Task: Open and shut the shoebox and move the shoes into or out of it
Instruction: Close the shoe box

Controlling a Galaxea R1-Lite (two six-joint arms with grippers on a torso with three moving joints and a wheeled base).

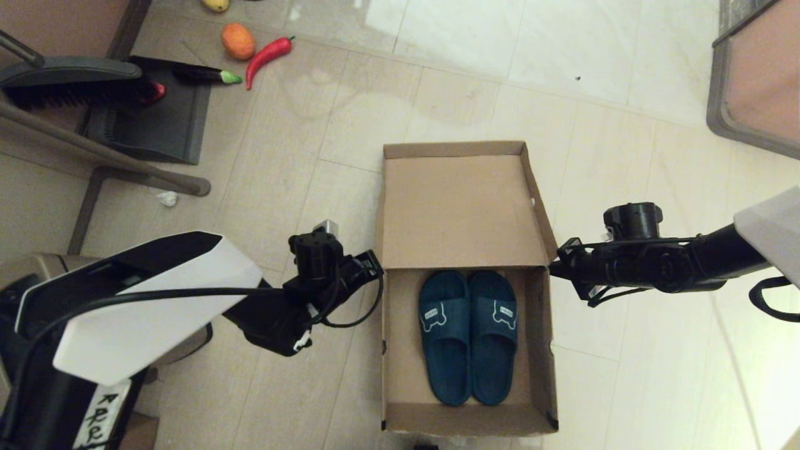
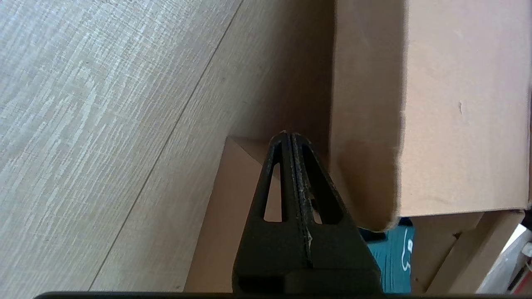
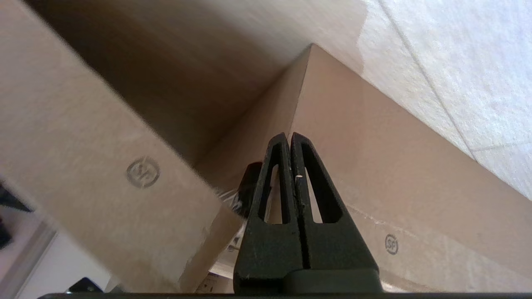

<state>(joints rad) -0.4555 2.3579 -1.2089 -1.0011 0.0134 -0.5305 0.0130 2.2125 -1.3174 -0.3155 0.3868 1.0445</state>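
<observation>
- The shoebox (image 1: 465, 294) stands open on the tiled floor (image 1: 437, 81), in front of the robot and between its two arms.
- Its lid (image 1: 459, 209) is raised at the far side, with the inner face turned to the head camera.
- The shoes (image 1: 469, 334) lie inside the box, side by side and touching, toes toward the lid; each dark blue strap carries a white outline logo.
- The left gripper (image 1: 375, 262) is just beside the left wall of the box, near the place where the lid joins it. In the left wrist view its fingers (image 2: 291, 199) are pressed together with nothing between them, close to the edge of the lid.
- The right gripper (image 1: 555, 265) is at the right wall, also near the lid joint. Its fingers (image 3: 291, 195) are together and hold nothing; whether the tips touch the cardboard, I cannot tell.
- Farther away on the floor lie a red chili (image 1: 267, 57), an orange fruit (image 1: 238, 40) and an eggplant (image 1: 206, 75), beside a dark dustpan (image 1: 153, 119) and a brush (image 1: 72, 84).
</observation>
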